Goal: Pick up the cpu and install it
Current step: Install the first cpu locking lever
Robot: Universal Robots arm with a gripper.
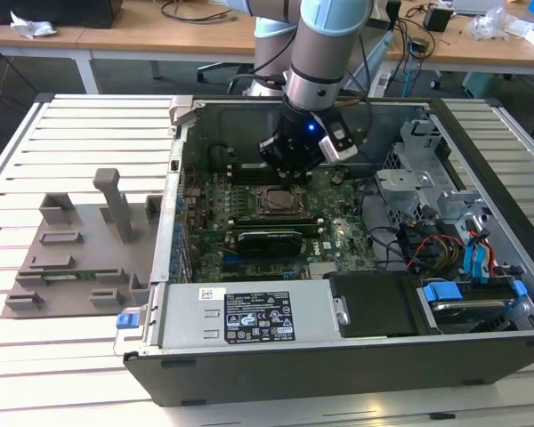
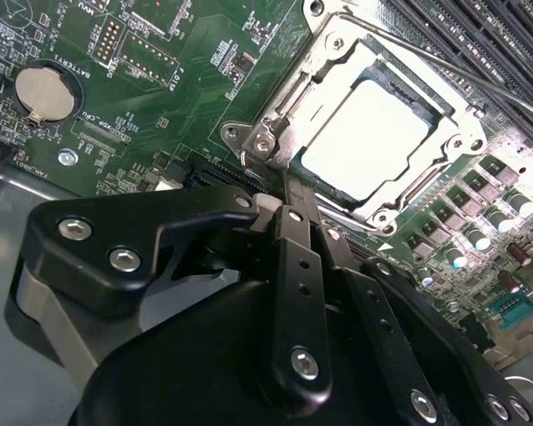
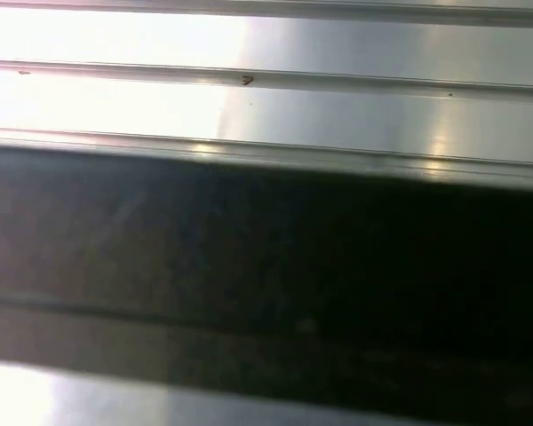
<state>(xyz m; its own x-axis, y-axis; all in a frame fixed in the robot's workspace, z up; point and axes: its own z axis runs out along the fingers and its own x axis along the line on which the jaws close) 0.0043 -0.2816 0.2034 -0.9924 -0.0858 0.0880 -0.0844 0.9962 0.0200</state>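
Currently the black, bolted-metal end effector [image 2: 289, 191] hangs inside the open computer case, its fingers drawn together into one narrow stem with nothing clamped between them. In the second wrist view the tip sits right at the near edge of the square metal-framed socket [image 2: 462, 120], touching or almost touching the frame; which, I cannot tell.

The cpu [image 2: 364, 133], a small flat square chip with a pale silver-white metal top, lies seated inside that socket, level and bordered on all sides by the bright steel frame. In the exterior view the end effector [image 1: 289, 171] hovers just above the socket near the middle of the green motherboard [image 1: 338, 222].

Judging from this, the chip is already placed and the work at hand concerns the frame or its thin wire lever [image 2: 462, 71]. Doing it well likely means light, straight contact on the steel rim only, keeping off the smooth lid and the fine components around it.

Surfaces differ sharply: glossy stamped steel, matte green circuit board dotted with small cylindrical capacitors [image 2: 475, 235], and a round silver coin battery [image 2: 43, 93]. The large dark case [image 1: 338, 369] stands on a ribbed aluminium tabletop [image 1: 89, 116], toward its right side in the exterior view.
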